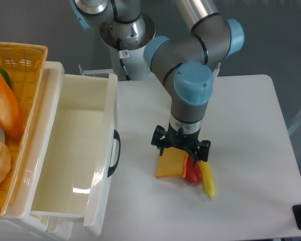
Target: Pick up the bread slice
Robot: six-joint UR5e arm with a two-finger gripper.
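Observation:
The bread slice [169, 166] is a flat, pale orange-yellow square with a darker orange crust rim. It lies on the white table [241, 125] just right of centre. Its far edge is tucked under my gripper [180, 152]. The gripper points straight down directly over the slice's upper part. The jaws are open, but I cannot tell how high they are above the slice or whether they touch it. A red toy piece [193, 173] touches the slice's right edge.
A slim yellow banana [207, 182] lies right of the red piece. An open white drawer [75, 150] with a black handle stands at the left. Left of it, a woven yellow basket [20, 55] holds a long orange loaf [5, 108] and other toy food.

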